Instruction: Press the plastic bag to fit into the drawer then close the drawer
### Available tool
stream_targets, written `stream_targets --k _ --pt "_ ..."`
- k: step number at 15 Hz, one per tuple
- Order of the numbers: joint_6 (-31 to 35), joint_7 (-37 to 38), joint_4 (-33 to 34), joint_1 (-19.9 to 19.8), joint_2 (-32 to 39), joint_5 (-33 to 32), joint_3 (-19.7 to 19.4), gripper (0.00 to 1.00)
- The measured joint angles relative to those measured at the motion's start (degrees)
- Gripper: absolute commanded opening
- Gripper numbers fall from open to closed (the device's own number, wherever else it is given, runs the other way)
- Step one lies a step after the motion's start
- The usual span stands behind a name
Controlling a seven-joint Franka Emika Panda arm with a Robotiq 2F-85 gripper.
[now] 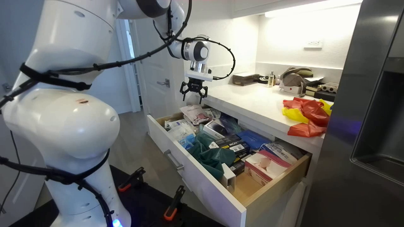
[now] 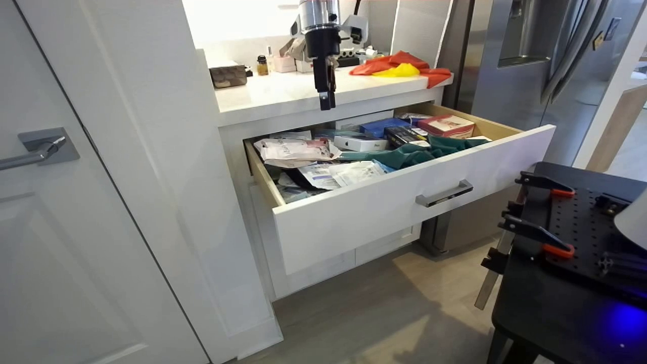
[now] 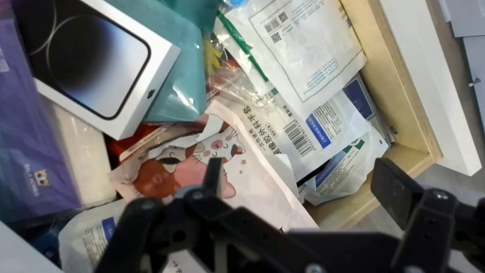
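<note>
I observed the drawer [image 2: 379,217] standing open below the worktop [image 1: 240,94], loaded with packets [image 3: 303,57] and boxes [image 1: 271,167]. The tool [image 1: 192,100] hung above the end farther from the refrigerator [image 1: 344,179], its fingers [image 3: 396,193] well apart. Below it, a pale pink printed plastic bag [image 3: 257,185] lay atop other packets inside the drawer. Crumpled green plastic [image 1: 211,157] lay inside, near the drawer front. Red and yellow material [image 1: 311,112] overhung the worktop's edge.
</note>
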Motion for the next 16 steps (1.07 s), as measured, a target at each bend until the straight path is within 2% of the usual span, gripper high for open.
stream_targets --k 7,8,10,16 --pt "4.43 -1.11 7.38 -0.03 7.21 -3.06 2.49 1.0" --pt "4.96 -1.16 8.19 -0.02 8.08 -3.37 2.79 0.75" --pt "5.77 -1.92 9.68 0.0 9.67 -3.72 3.28 0.66" --pt "7.02 -3.06 14.53 0.14 13.28 -5.49 4.29 0.18"
